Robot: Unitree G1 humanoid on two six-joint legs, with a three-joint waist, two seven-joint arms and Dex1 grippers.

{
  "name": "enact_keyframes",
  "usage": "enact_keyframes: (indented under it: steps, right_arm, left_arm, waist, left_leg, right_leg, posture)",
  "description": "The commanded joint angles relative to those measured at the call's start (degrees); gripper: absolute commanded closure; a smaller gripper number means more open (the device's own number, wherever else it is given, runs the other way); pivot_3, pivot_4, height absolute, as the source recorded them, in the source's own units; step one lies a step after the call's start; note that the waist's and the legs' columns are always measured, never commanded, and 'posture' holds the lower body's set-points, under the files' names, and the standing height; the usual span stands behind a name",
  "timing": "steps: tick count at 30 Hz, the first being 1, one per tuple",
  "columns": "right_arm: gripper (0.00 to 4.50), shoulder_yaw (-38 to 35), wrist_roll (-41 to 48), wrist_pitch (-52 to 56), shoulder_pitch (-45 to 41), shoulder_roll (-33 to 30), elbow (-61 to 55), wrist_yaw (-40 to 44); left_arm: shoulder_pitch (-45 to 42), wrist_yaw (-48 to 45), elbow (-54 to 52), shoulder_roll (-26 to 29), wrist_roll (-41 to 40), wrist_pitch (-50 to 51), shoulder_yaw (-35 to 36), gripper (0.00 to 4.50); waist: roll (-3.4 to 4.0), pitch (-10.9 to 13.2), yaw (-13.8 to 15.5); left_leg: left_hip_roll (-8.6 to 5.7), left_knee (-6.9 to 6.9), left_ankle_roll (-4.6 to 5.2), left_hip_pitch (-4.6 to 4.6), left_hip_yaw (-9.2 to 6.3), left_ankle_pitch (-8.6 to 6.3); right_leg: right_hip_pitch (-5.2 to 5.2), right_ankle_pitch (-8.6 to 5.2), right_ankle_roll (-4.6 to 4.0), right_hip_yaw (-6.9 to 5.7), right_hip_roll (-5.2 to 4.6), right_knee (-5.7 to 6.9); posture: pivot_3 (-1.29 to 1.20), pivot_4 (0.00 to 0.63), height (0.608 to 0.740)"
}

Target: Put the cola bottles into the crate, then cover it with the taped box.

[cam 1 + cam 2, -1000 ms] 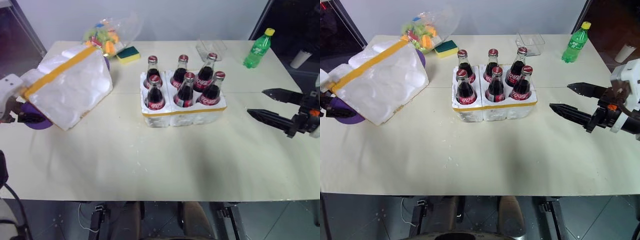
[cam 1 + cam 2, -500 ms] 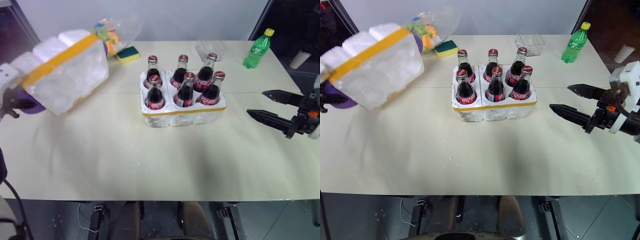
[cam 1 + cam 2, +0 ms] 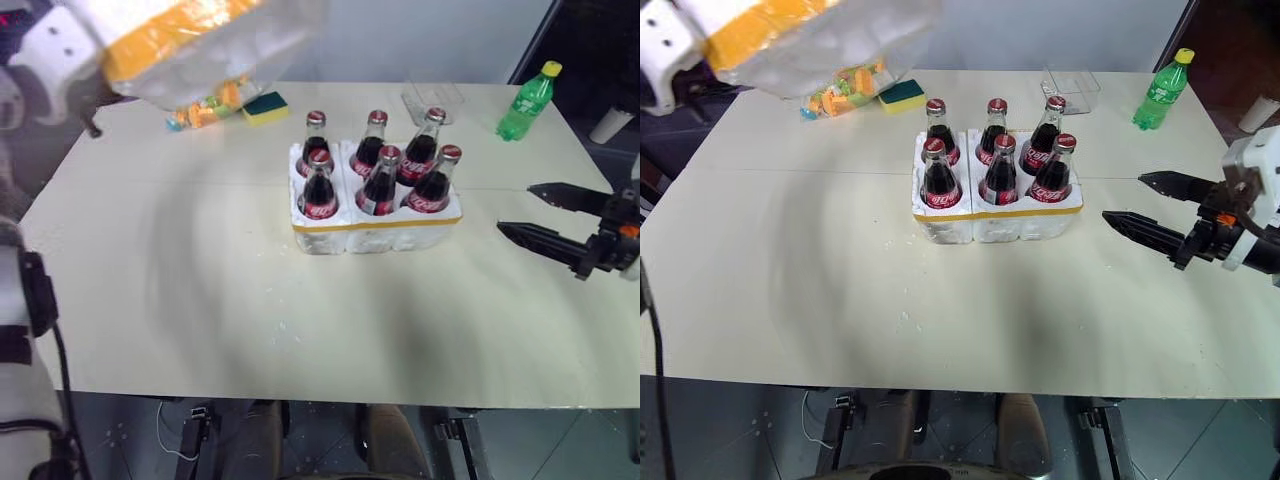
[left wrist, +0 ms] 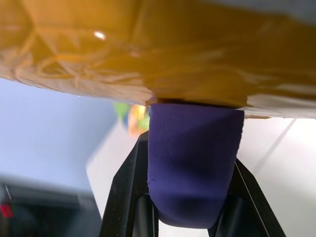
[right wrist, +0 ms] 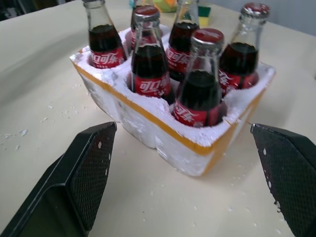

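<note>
Left gripper [image 4: 190,217] clamps what looks like a purple piece under the taped box [image 3: 190,45], raised well left of the crate [image 3: 375,225]. Best levelled open-side down before lowering over the cola bottles [image 3: 382,180]. Right gripper [image 3: 535,212] gapes wide beside crate.

6 cola bottles [image 3: 998,160] stand upright in the crate [image 3: 997,217] mid-table; the taped box [image 3: 815,30] hangs tilted, raised at far left

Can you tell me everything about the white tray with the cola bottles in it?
The crate is a low white foam tray with a thin yellow tape band around its sides. It sits flat on the table, near the middle. All six wells are full: six cola bottles stand upright in it, in two rows. White crumbs lie beside it. No gripper touches it.
</note>
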Motion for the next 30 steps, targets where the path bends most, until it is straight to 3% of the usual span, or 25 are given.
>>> enact_keyframes:
  steps: [1,6,10,17,22,30]
  right_arm:
    - [0.00,-4.7,1.4,0.9,0.8,-0.6,-2.5,-0.8]
    - [0.00,-7.6,2.5,2.3,3.6,0.3,-5.0,-1.9]
    - [0.00,-9.4,3.5,3.0,5.5,1.2,-6.4,-3.2]
    - [0.00,-9.8,4.5,2.7,6.6,2.6,-7.3,-5.0]
    - [0.00,-8.8,5.7,2.3,5.5,3.0,-6.9,-6.4]
    - [0.00,-6.5,5.5,1.2,4.2,3.2,-5.9,-7.3]
  left_arm:
    - [-1.6,4.4,-6.2,-3.1,1.3,-3.5,-1.2,3.65]
    - [0.0,7.7,-15.5,-6.8,5.3,-8.5,-5.2,3.65]
    - [3.5,12.3,-27.5,-5.9,15.0,-11.1,-10.2,3.65]
    - [9.8,11.9,-45.3,-5.3,23.1,-2.9,-11.1,3.65]
    - [10.9,13.0,-49.0,-6.3,28.1,0.6,-12.2,3.65]
    - [14.4,11.0,-56.0,-9.8,29.3,5.5,-13.3,3.65]
  waist:
    - [0.00,0.0,0.1]
    - [0.00,0.0,-0.3]
    - [0.01,0.0,-0.3]
    - [0.00,0.0,-0.1]
    - [-0.01,0.0,0.0]
    - [-0.02,0.0,0.0]
  left_leg:
    - [0.00,0.00,0.00,0.01,0.00,0.00]
    - [-0.01,0.00,0.00,0.01,0.00,0.00]
    - [0.00,-0.03,0.00,0.04,0.00,0.00]
    - [-0.02,0.07,0.00,0.04,0.00,0.00]
    - [-0.02,0.15,0.00,0.08,-0.03,0.00]
    - [-0.03,0.24,0.01,0.06,-0.06,0.00]
  right_leg:
    - [0.00,0.00,0.00,0.00,0.00,0.00]
    - [0.00,0.00,0.01,0.01,0.00,0.01]
    - [0.01,0.00,0.00,0.02,0.00,0.02]
    - [0.08,0.01,0.02,0.03,0.00,0.02]
    - [0.16,0.01,0.02,0.02,0.00,0.05]
    - [0.20,0.01,0.02,0.02,0.01,0.06]
  posture:
    - [0.00,0.150,0.739]
    - [0.00,0.150,0.739]
    - [0.00,0.150,0.739]
    - [0.00,0.150,0.739]
    - [0.00,0.150,0.739]
    - [0.00,0.150,0.739]
